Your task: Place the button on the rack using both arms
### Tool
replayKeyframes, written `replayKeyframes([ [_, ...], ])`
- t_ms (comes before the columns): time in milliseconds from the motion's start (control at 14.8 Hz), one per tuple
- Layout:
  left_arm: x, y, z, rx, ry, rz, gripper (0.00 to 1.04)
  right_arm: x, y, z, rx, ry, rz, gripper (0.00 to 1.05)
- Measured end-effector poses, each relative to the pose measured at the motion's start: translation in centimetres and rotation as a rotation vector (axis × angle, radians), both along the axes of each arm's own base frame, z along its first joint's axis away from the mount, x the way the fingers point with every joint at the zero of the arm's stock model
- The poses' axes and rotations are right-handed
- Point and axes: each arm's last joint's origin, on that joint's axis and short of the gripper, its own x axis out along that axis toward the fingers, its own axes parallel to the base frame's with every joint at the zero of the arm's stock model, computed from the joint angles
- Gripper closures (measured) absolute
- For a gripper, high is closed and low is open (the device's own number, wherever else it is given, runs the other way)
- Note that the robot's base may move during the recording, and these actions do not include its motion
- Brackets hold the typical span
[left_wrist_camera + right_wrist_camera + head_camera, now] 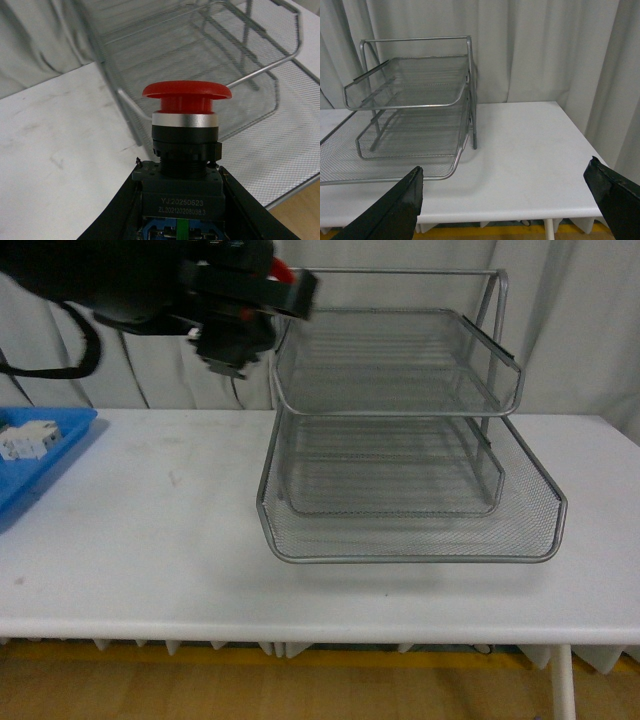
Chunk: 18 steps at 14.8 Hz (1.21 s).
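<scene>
While the left gripper hangs high beside the rack's top tier, near its left rear corner, its jaws are clamped on the dark body of the button. The red cap sticks out past the fingertips toward the mesh. The button is in the air, touching no tier. The right gripper waits well off on the rack's other side over the table, jaws spread wide with nothing between them.

My worry is the clearance. The frame tube and the top tier's rim sit close to that arm, and a careless move inward could knock the rack or catch the cap on the wire. Let go from this height, the top-heavy button would likely bounce or roll on the mesh, perhaps over the low front lip.
</scene>
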Motion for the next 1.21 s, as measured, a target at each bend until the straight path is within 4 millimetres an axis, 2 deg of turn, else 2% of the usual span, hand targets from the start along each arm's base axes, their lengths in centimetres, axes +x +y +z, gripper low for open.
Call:
replayKeyframes([
  [270, 0.5, -6.4, -1.1, 0.052, 0.039, -0.169, 0.69, 0.0, 0.0, 0.0, 0.0, 0.0, 0.0, 0.06],
  [472, 0.8, -9.7, -3.8, 0.136, 0.106, -0.26, 0.69, 0.0, 0.0, 0.0, 0.0, 0.0, 0.0, 0.06],
  [607, 2.3, -11.0, -5.5, 0.181, 0.15, -0.275, 0.69, 0.0, 0.0, 0.0, 0.0, 0.0, 0.0, 0.06],
  [877, 5.6, -13.7, -7.4, 0.222, 0.208, -0.284, 0.69, 0.0, 0.0, 0.0, 0.0, 0.0, 0.0, 0.06],
  [1080, 7.7, -14.6, -9.7, 0.265, 0.277, -0.269, 0.69, 0.0, 0.0, 0.0, 0.0, 0.0, 0.0, 0.06],
  [1214, 8.9, -14.7, -10.6, 0.272, 0.298, -0.251, 0.69, 0.0, 0.0, 0.0, 0.0, 0.0, 0.0, 0.06],
])
